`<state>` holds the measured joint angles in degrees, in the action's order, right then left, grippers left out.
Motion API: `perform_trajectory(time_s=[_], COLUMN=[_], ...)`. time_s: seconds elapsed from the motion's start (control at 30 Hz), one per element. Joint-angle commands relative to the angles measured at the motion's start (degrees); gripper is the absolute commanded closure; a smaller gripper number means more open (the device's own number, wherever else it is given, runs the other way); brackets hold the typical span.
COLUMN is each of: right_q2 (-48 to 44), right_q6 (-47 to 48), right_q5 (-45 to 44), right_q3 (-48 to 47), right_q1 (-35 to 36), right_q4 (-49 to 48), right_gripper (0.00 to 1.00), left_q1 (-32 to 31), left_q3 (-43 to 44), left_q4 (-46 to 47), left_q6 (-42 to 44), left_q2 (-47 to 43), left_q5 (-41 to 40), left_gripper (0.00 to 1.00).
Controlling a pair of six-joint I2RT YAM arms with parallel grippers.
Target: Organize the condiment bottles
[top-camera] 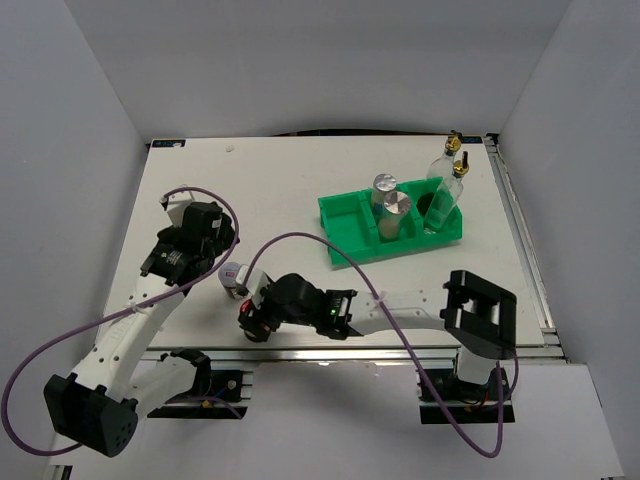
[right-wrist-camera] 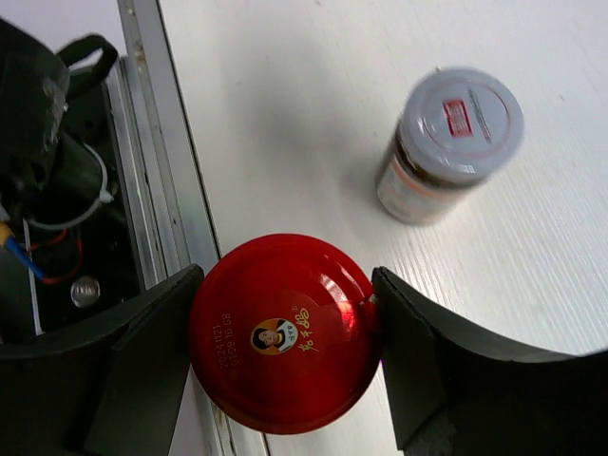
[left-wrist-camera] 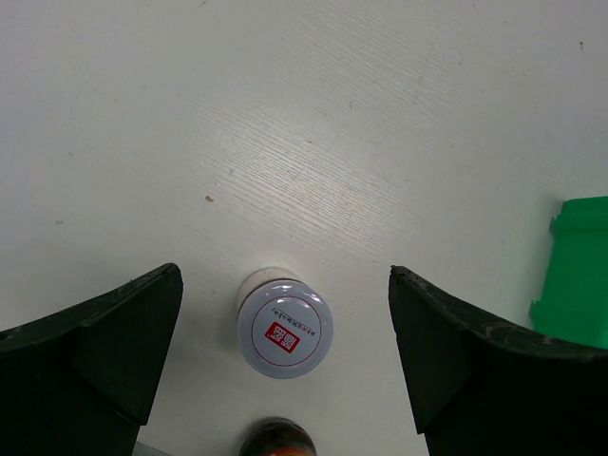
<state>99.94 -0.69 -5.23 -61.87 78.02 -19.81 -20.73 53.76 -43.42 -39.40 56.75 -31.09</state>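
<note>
Right gripper (right-wrist-camera: 285, 275): both fingers (right-wrist-camera: 142, 351) pressed against the sides of the red-capped bottle (right-wrist-camera: 283, 332), pinching it at the cap. The bottle is upright at the near edge of the table (top-camera: 250, 180), right by the aluminium rail (right-wrist-camera: 152, 142). Small red-marked-lid jar (right-wrist-camera: 456, 142) stands just beyond it, close but not touching.

Left gripper (left-wrist-camera: 285, 274): spread wide, holding nothing. It hovers over that same jar, which sits between the two fingers in the left wrist view with a gap on each side.

Further out, the green tray (top-camera: 345, 215) is on the far right of the table, well apart from both grippers. Two silver-lidded shakers (top-camera: 390, 198) stand side by side in its middle compartment. Two tall glass bottles (top-camera: 448, 185) with gold tops stand at its right end. One looks to be inside the right compartment. Can't tell whether the rear one is in the tray or just behind it.
</note>
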Motion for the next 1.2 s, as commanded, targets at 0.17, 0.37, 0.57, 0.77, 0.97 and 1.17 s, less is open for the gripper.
perform_trajectory(time_s=[0.17,0.37,0.57,0.77,0.97,1.17], right_q2=[-18.3,-25.8,-23.0,-14.9,-9.1,-6.4], right_q6=[2.7,4.0,6.7,7.9,7.5,7.5], right_q5=[-7.8,-7.7,-6.5,-7.3,-7.0,-6.6], right_q3=[5.1,5.4,0.2,-6.5,-10.2,-10.6], right_q1=[-3.8,-15.0,-25.9,-33.1,-37.1,-39.3], right_q4=[-3.4,-1.6,-1.1,-1.4,-2.2,-2.5], right_gripper=[1.0,1.0,1.0,1.0,1.0,1.0], left_q1=[0.3,0.3,0.3,0.3,0.4,0.3], left_q3=[-0.5,-0.8,-1.6,-1.8,-2.3,-2.6], left_q4=[1.0,1.1,1.6,1.7,2.0,2.3], left_q6=[0.9,1.3,1.2,1.2,1.3,1.5], left_q2=[-1.4,-1.5,-1.5,-0.9,-0.6,-0.2], left_q5=[1.2,1.6,2.2,2.6,3.1,3.8], left_gripper=[0.02,0.02,0.02,0.02,0.02,0.02])
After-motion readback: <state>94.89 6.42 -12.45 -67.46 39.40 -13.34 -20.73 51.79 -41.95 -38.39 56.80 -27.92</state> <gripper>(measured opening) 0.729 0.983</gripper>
